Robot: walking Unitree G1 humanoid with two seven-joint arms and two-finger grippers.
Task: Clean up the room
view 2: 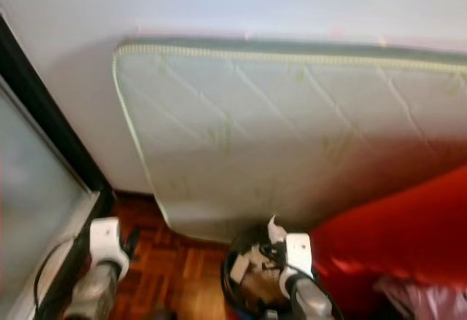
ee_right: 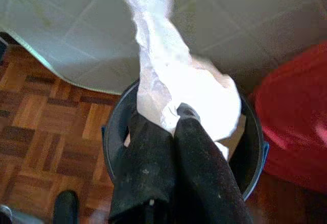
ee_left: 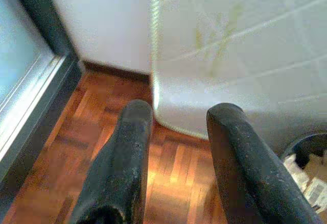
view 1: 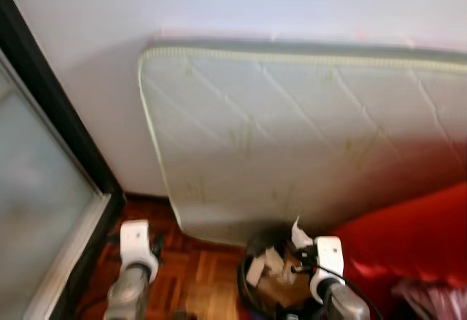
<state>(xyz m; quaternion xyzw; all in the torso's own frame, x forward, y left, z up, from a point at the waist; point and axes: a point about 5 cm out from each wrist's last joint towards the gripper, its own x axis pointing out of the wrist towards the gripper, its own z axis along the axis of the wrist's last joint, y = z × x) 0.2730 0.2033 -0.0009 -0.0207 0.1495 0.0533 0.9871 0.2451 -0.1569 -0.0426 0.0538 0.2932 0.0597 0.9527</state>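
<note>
Hanging at seven o'clock over the wood floor (view 1: pixel 197 276), the left gripper (ee_left: pixel 176 157) holds its fingers apart around nothing. At twelve o'clock a mattress (view 1: pixel 306 130) leans on the wall. At five o'clock the right gripper (ee_right: pixel 171 127), fingers pinched together on crumpled paper (ee_right: pixel 179 81), hovers above the black bin (ee_right: pixel 253 147), beside a red couch (view 1: pixel 416 240).

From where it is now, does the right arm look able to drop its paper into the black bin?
Probably yes. The right pincer, shut on the crumpled white paper, hangs over the open black bin, with nothing between them.
</note>
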